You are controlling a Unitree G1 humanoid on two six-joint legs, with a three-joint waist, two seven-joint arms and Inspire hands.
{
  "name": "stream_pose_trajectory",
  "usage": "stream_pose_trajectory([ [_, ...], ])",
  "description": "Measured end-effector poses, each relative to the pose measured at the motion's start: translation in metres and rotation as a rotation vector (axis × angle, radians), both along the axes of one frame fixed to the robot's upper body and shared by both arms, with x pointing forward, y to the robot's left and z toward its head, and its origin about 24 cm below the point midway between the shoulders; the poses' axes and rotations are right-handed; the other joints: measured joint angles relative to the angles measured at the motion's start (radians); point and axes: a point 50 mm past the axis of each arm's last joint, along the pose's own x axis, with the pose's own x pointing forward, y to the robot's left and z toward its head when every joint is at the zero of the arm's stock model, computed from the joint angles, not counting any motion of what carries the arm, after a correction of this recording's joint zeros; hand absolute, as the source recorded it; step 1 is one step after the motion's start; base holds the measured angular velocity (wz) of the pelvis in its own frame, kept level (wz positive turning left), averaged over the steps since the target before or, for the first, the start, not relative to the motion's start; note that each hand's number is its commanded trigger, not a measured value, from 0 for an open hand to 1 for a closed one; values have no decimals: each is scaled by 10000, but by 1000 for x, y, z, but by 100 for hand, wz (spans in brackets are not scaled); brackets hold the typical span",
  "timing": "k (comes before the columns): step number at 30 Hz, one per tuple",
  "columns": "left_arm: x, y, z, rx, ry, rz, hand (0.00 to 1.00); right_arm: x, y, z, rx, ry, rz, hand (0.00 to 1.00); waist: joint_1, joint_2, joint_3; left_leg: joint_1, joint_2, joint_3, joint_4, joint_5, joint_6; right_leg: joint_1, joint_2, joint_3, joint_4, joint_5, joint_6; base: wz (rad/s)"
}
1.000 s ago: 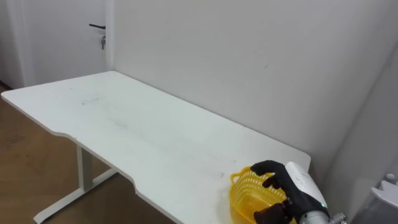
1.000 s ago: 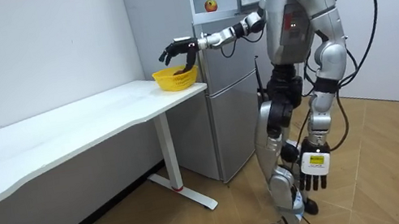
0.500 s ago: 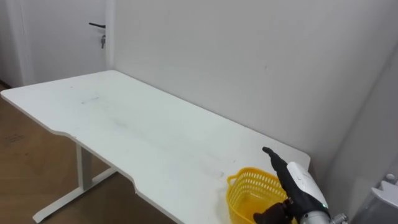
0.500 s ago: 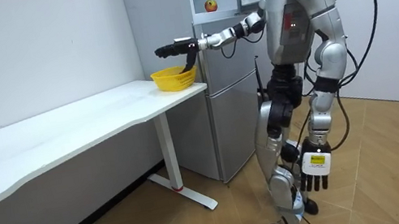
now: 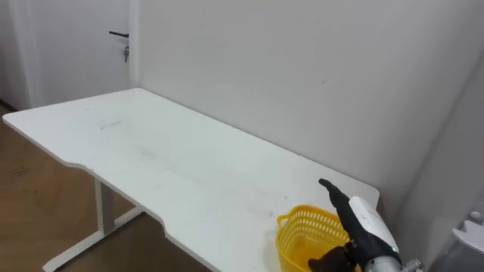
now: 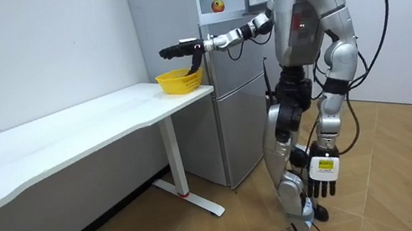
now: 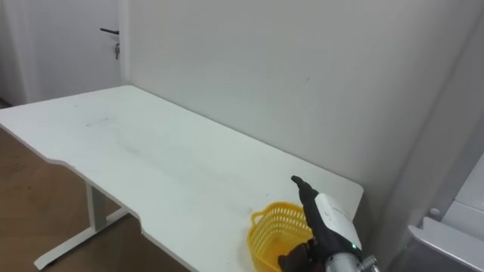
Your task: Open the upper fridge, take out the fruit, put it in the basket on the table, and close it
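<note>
Basket (image 5: 297,243) is down on the tabletop (image 5: 174,159), lower right of the eye views, tucked into the corner nearest the fridge (image 6: 235,85) and close to the front edge. Right hand (image 5: 361,225) hovers over its right rim, fingers straight and pointing to the upper left, holding nothing. The thumb hangs low beside the rim, and I cannot tell whether it touches the mesh. In the room view the robot stands in front of the fridge with that arm stretched out level over the tabletop's end. The left hand (image 6: 323,184) hangs at its side, fingers relaxed, empty.

This looks like the let-go after the set-down. The clean way out is to raise the hand straight up until the thumb clears the rim, and only then draw the arm back. A light mesh basket this near the edge would likely slide or tip if a finger snagged it.
</note>
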Motion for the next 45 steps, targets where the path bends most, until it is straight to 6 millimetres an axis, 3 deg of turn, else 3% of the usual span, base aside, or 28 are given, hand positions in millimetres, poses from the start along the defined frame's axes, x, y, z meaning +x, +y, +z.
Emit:
stream_pose_trajectory([
  [7, -4, 0, 1, 86, 54, -27, 0, 4, -6, 18, 562, -890, -525, 0, -62, 25, 16, 11, 3, 32, 11, 1, 1, 8, 3, 76, 7, 0, 0, -1],
  [14, -8, -13, -5, -201, 95, 112, 0, 0, 13, 72, 1557, -3525, 198, 0, -371, 296, 133, 21, 5, 87, 14, -3, 5, -28, 15, 268, -1, 1, -2, -4],
  [22, -15, -16, -5, -185, 29, 444, 0, -19, 21, 114, 2482, -5829, 800, 0, -608, 779, 32, 406, 84, 588, -296, 15, 35, 10, 22, 757, 9, 1, -1, -18],
  [24, -16, -14, -5, -53, -84, 605, 0, -25, 18, 127, 2671, -6623, 673, 0, -824, 891, 3, 539, 140, 763, -422, 17, 37, 34, 46, 868, 14, 1, -2, -21],
  [29, -15, -16, -6, 36, -252, 788, 0, -43, 6, 148, 2845, -8344, -39, 0, -1405, 940, -52, 600, 168, 840, -522, 19, 35, 2, 69, 917, 11, 1, -2, -7],
  [36, -6, -18, -9, 51, -550, 735, 0, -65, -13, 184, 2839, -10981, -814, 0, -2123, 1019, -57, 826, 205, 1151, -581, 20, 37, 29, 95, 1262, 12, 1, -2, -14],
  [45, 9, -17, -10, 30, -901, 652, 0, -72, -33, 195, 2701, -11814, -1559, 0, -2586, 1025, -27, 881, 331, 1526, -596, -11, 41, -37, 161, 1493, 47, 34, -50, -10],
])
